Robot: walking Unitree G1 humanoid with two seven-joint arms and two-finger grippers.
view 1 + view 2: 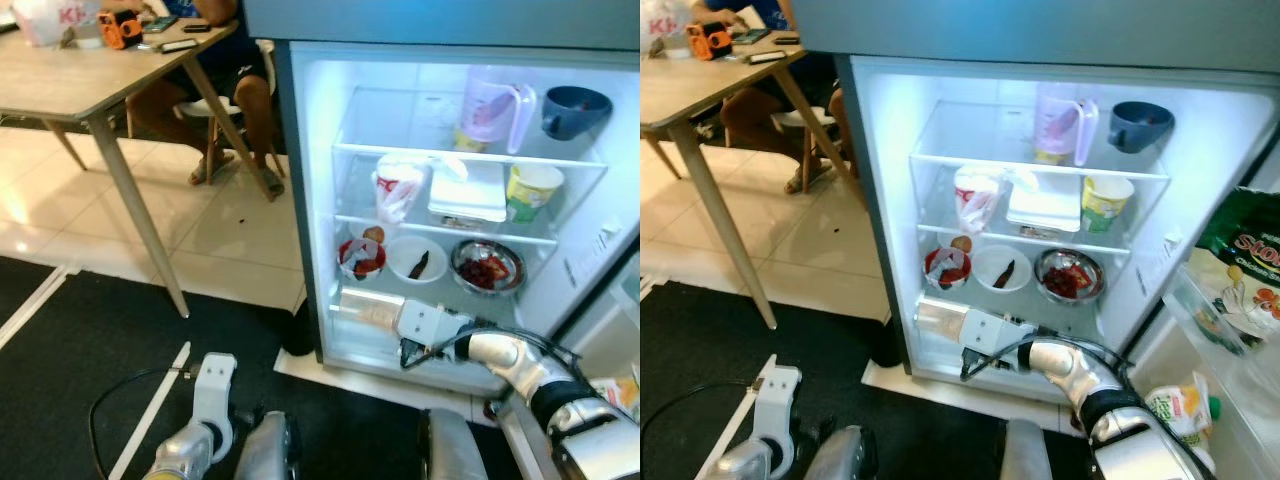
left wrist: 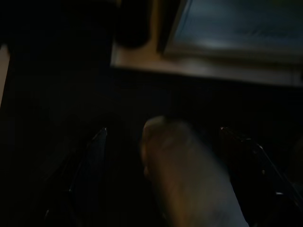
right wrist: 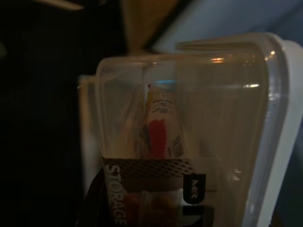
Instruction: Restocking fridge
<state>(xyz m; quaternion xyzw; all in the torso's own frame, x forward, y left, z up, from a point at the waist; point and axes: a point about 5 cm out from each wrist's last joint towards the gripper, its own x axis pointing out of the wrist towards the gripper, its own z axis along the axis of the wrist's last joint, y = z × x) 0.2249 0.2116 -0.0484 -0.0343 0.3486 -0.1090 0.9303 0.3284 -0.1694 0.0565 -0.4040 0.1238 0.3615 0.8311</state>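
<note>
The right arm (image 1: 520,365) reaches forward and leftward, low in front of the open fridge (image 1: 300,200), elbow bent, wrist level with the bottom compartment. Its right gripper (image 1: 416,315) is at a clear box (image 3: 189,142), which is in the air in front of the fridge. The wrist view looks straight into the box: a "STORAGE" label band wraps it, and a small packet with red print shows through the plastic. Whether the fingers clamp the box I cannot tell.

The left arm (image 1: 200,425) hangs idle over the dark mat; its left gripper (image 2: 161,175) shows two dim fingers set wide apart, nothing between them.

Counted in the fridge:
- top shelf: one jug (image 1: 495,110), one dark cup (image 1: 575,110);
- middle shelf: one bagged cup (image 1: 398,188), one white box (image 1: 468,195), one green cup (image 1: 530,190);
- lower shelf: three bowls, namely a red-filled one (image 1: 362,260), a white one (image 1: 418,260) and a steel one (image 1: 487,268).

One table (image 1: 70,80) stands left, with a person (image 1: 215,60) seated behind it.
</note>
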